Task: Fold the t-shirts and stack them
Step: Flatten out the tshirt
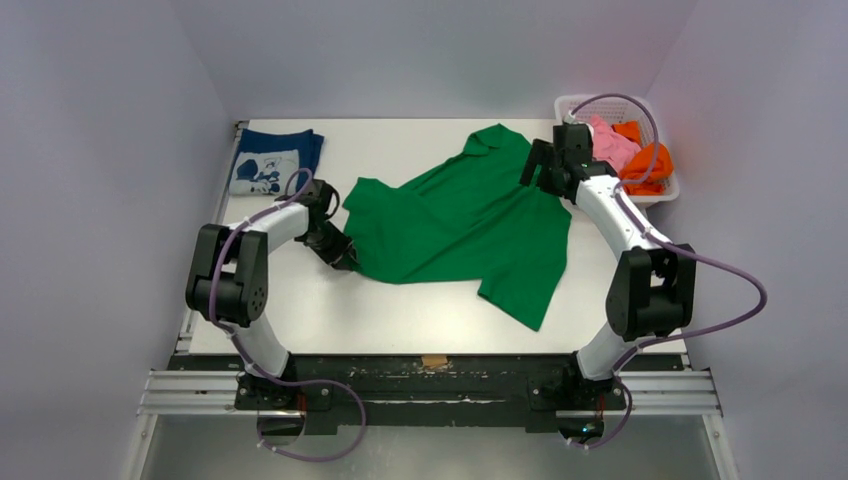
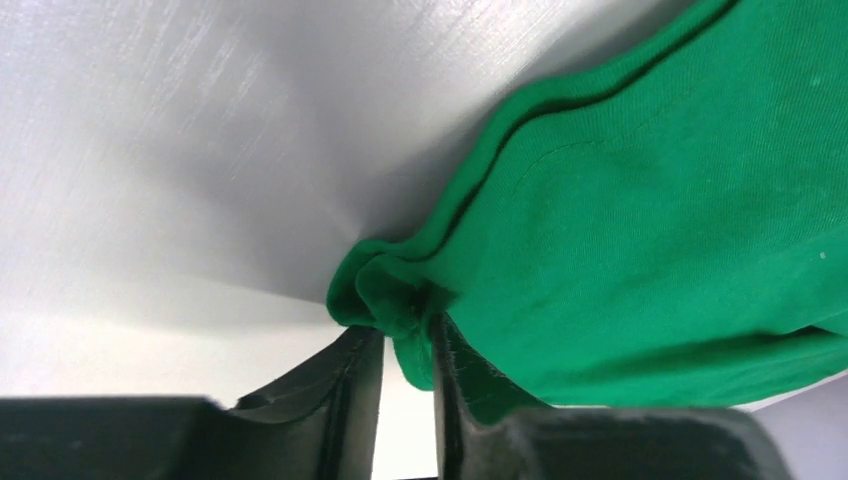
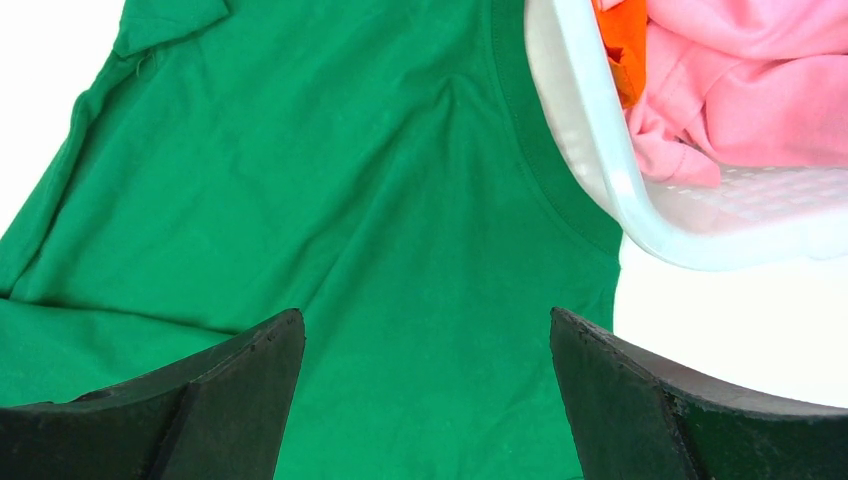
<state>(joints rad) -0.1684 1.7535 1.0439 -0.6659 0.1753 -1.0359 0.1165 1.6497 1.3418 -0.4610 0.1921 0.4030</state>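
One green t-shirt (image 1: 460, 225) is laid rumpled at mid-table, its left corner pinched in the left gripper (image 2: 405, 332), the right gripper (image 3: 425, 318) held spread above its far collar; flattening is judged in hand, and a collar grasp is called for next.

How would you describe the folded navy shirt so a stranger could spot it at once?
On the white table, look to the far left corner, beyond the left arm. The navy t-shirt lies there as a neat folded rectangle, white cartoon print up. Unlike it, the green t-shirt sprawls unfolded mid-table, and the pink t-shirt and orange t-shirt are heaped in the white basket.
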